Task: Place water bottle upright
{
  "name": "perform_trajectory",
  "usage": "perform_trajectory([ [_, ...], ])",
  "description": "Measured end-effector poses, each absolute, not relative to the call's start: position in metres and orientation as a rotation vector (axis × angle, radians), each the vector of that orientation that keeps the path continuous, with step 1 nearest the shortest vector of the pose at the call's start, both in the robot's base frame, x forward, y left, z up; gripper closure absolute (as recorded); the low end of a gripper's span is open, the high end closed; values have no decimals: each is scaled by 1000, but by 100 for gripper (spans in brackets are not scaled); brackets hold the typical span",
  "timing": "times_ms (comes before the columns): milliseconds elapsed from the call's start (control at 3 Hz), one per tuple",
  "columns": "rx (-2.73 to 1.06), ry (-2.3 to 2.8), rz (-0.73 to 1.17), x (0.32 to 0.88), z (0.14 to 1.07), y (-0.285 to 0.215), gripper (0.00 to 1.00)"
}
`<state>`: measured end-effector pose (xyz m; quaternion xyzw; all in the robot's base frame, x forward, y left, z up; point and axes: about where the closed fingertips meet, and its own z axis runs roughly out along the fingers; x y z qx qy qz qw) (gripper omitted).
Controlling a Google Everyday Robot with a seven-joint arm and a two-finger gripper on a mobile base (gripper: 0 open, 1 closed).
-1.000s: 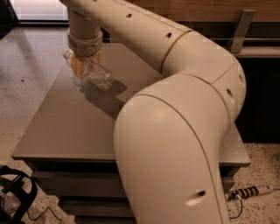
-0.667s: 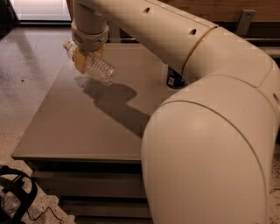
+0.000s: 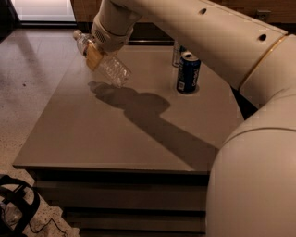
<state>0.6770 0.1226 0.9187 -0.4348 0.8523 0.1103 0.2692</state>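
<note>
One hand (image 3: 95, 54) clasped the water bottle (image 3: 113, 70), which hung tilted above the surface (image 3: 115, 134) at about eleven o'clock, cap uppermost and pointing toward ten. At one o'clock stood a blue can (image 3: 188, 72), with a slim can (image 3: 177, 53) just behind it.

Indoor workplace, office or lab sort; cannot tell which. Signs: speckled polished floor (image 3: 32, 69) at left of frame, wood wall panel (image 3: 85, 9) at top edge, bright opening (image 3: 44, 9) at upper left. Plain beige table (image 3: 115, 139) in centre. Black cables (image 3: 18, 203) at lower left. Robot's gripper (image 3: 95, 54) at upper left, above table's far corner, clamped on tilted water bottle (image 3: 113, 69).
</note>
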Motion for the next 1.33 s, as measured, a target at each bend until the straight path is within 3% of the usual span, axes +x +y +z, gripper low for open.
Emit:
perform_trajectory([
  [1000,-1119,2014,621,686,925,117,100],
  [1333,-1104,1967,598,672,924,133,100],
])
